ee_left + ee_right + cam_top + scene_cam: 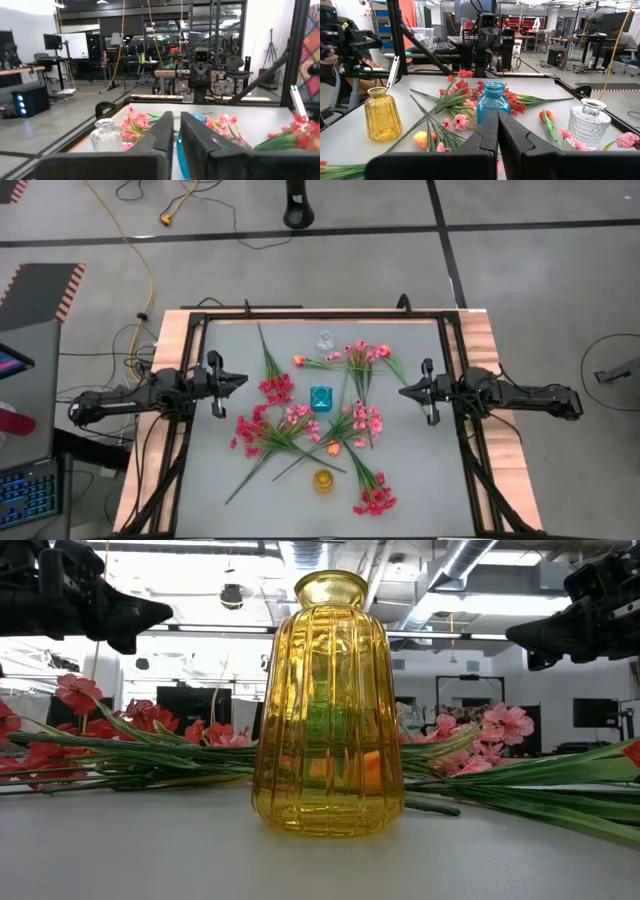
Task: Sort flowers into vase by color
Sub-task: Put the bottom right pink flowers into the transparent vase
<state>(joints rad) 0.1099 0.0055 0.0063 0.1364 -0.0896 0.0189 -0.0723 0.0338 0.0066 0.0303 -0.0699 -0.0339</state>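
Down at table level, the yellow vase [328,705] stands upright on the grey table [420,480], nearest the front edge. Behind it the flowers [300,425] lie scattered flat around the blue vase [320,398], none in a vase, with the clear vase [325,339] farthest back. Left gripper [240,380] hovers at the left side, fingers a sliver apart and empty; right gripper [405,391] hovers opposite, fingers together. Beyond, desks and monitors fill the room.
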